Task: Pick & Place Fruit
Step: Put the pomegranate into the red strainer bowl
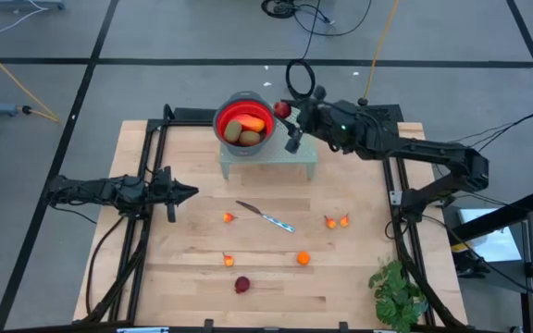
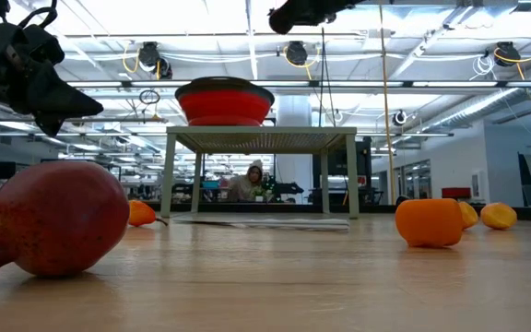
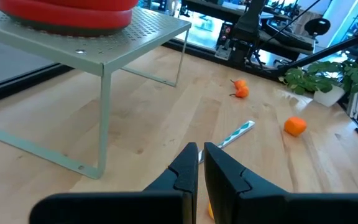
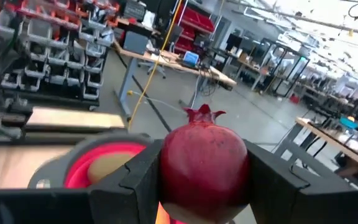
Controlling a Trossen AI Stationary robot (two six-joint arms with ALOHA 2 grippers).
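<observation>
Wooden tabletop [image 1: 183,277] fills the frame's middle; right fingers [image 4: 135,180] squeeze a dark red fruit [image 4: 204,165] beside the red bowl [image 1: 223,120], left fingers [image 3: 188,168] pinched together, empty.

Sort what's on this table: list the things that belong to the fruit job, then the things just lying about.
Part of the job:
- dark red pomegranate held in the right end effector, beside the red bowl
- fruit in the bowl
- second pomegranate on the table
- small orange pieces

Just lying about:
- silver knife
- green plant
- left end effector, shut and empty
</observation>
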